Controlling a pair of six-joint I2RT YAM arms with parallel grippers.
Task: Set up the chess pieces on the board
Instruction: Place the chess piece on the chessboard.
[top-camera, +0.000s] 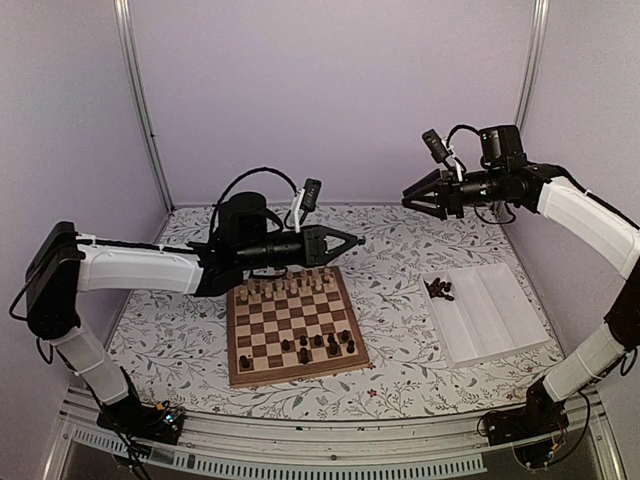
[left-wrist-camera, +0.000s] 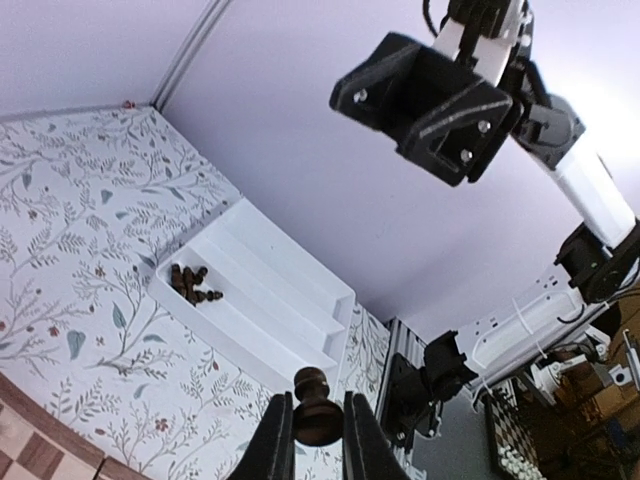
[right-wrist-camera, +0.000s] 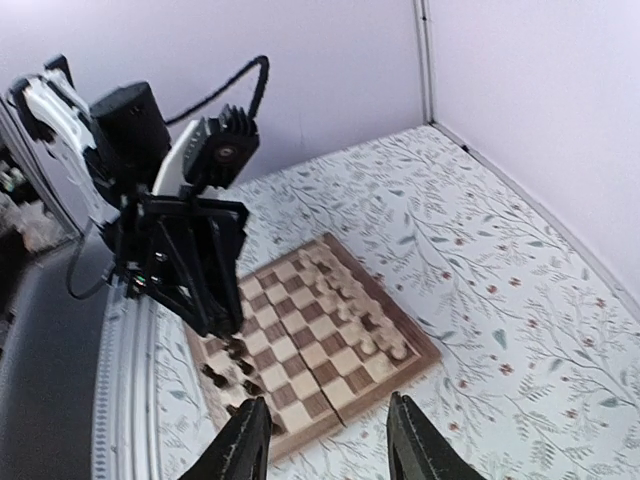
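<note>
Pale lilac walls, a leaf-printed cloth over the bench, and at the heart of it one dark chess piece. It's round-headed, pinched just below its collar by the narrowed left pincer, up in the air near the far right corner of the board.

It's small turned wood, so I'd call it light, hard and smooth, and likely to twist or pop free if squeezed off-centre. The waist under the head looks the surest hold, and the base must land flat or it topples.

On the board, a handful of dark pieces dot the near rows and cream pieces line the far ones. Off right, a heap of dark pieces sits in the far-left corner of the white tray. High beyond it, the right pincer hangs about half open, holding nothing.
</note>
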